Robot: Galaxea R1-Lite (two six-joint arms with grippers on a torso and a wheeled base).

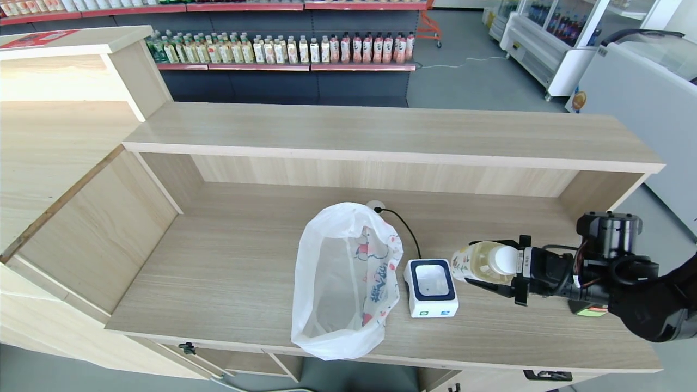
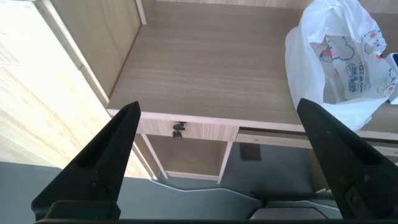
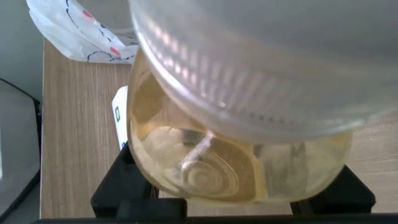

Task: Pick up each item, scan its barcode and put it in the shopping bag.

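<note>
Head view showed the right gripper clamped on a bottle of pale yellow drink. The bottle lay on its side between the fingers, its white cap toward the wrist and its base toward the scanner. It was just to the right of the scanner, over the wooden counter; whether it touched the scanner could not be told.

The scanner was a small white box with a dark-framed window facing up. A black cable ran from it to the back of the counter. The shopping bag, white plastic with a red and blue print, stood just left of the scanner with its mouth open.

Right wrist view looked along the bottle, with the dark fingers on either side of it. The bag and a white edge of the scanner lay beyond on the counter.

Left wrist view showed the left gripper spread wide and holding nothing. It hung out past the counter's front edge, well apart from the bag.

Behind the counter, a shop shelf carried a row of drink bottles, and chest freezers stood at the far right.
</note>
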